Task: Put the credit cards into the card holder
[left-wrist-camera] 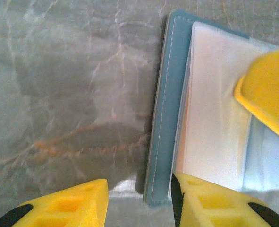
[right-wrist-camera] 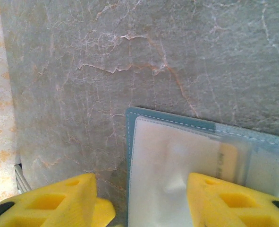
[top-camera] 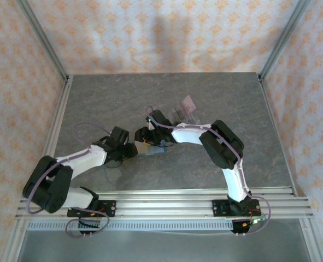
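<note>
The teal card holder (left-wrist-camera: 164,118) lies opened flat on the table, its white inner sleeve (left-wrist-camera: 215,109) facing up. My left gripper (left-wrist-camera: 139,203) is open and straddles the holder's stitched edge, with one finger (left-wrist-camera: 210,201) over the white sleeve. My right gripper (right-wrist-camera: 141,203) is open too, low over the holder's corner (right-wrist-camera: 131,116), with one finger (right-wrist-camera: 229,198) on the sleeve. A pale insert with dark print (right-wrist-camera: 226,158) shows through a clear pocket. A pink-lilac card (top-camera: 189,102) stands in the clear rack. The red card is hidden.
The clear slotted rack (top-camera: 178,113) stands behind the right arm, to the right of the two grippers (top-camera: 141,145), which meet mid-table. Grey marbled tabletop (top-camera: 95,103) stretches to the left and back. An aluminium rail (top-camera: 166,197) runs along the near edge and patterned walls enclose the cell.
</note>
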### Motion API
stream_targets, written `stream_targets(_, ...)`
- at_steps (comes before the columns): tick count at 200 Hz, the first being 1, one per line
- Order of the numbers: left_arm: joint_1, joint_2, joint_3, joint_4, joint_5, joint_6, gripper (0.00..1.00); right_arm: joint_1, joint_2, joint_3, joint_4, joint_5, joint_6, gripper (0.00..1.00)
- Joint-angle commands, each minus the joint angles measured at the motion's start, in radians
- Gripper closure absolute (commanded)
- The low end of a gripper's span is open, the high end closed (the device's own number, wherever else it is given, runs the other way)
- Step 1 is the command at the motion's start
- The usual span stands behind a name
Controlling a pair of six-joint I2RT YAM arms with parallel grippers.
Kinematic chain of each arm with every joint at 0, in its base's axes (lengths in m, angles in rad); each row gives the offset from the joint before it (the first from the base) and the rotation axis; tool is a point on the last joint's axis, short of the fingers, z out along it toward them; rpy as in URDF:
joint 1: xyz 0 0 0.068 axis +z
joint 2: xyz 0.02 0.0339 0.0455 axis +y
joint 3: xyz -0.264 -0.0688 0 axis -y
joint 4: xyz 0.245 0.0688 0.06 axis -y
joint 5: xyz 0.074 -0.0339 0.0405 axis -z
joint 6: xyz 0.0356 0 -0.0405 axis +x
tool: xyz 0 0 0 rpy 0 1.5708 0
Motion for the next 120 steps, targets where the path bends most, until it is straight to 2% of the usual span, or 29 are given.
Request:
stream_targets(1,-0.011,-0.092,-0.037,0.017,-0.030,-0.061,0.57,-0.001,0.044,0.007,-0.019,0.003,0.000,0.46)
stream_targets(36,-0.033,-0.123,-0.061,0.063,-0.034,-0.093,0.55,-0.004,0.050,0.002,-0.013,-0.006,-0.001,0.46)
stream_targets(120,-0.056,0.046,-0.007,0.119,-0.087,-0.092,0.56,-0.004,0.042,-0.011,-0.010,-0.021,-0.011,0.44)
